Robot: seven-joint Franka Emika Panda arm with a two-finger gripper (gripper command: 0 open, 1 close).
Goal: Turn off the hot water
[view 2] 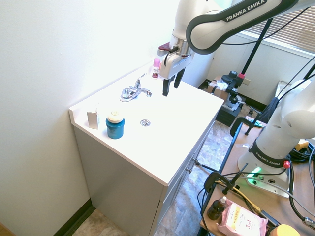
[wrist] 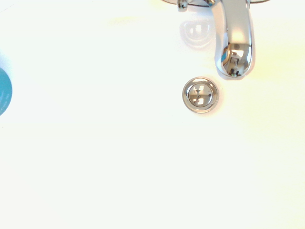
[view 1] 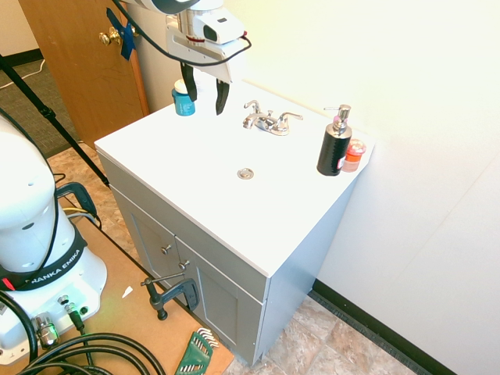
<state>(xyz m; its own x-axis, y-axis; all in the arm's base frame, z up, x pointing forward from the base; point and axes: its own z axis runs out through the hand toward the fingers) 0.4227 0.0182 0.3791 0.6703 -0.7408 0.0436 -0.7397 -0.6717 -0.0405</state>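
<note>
At the left of the first exterior view, a teal jar [view 1: 183, 100] with a white lid stands on the white vanity top [view 1: 156, 148], near the back edge. Just beside it and above the counter hangs the gripper [view 1: 205, 94], its two dark fingers spread apart and holding nothing. It is not touching anything.

Further right sits the chrome faucet [view 1: 267, 122], the task's thing, at the back of the basin, with a lever handle on each side of the spout. The nearer lever [view 1: 251, 105] points toward the gripper; the far lever [view 1: 289, 117] points toward the black soap dispenser [view 1: 334, 144] and the small pink bottle [view 1: 354, 155] at the counter's right end. The drain [view 1: 245, 173] lies in front of the spout.

The chief risk, as I judge it, is choosing the wrong lever: nothing visible marks hot from cold. A second risk is the fingers sliding off the smooth chrome, or pushing it the wrong way. A wide sweep could also knock the jar, since it stands close to the gripper. Whether water runs I cannot tell.
</note>
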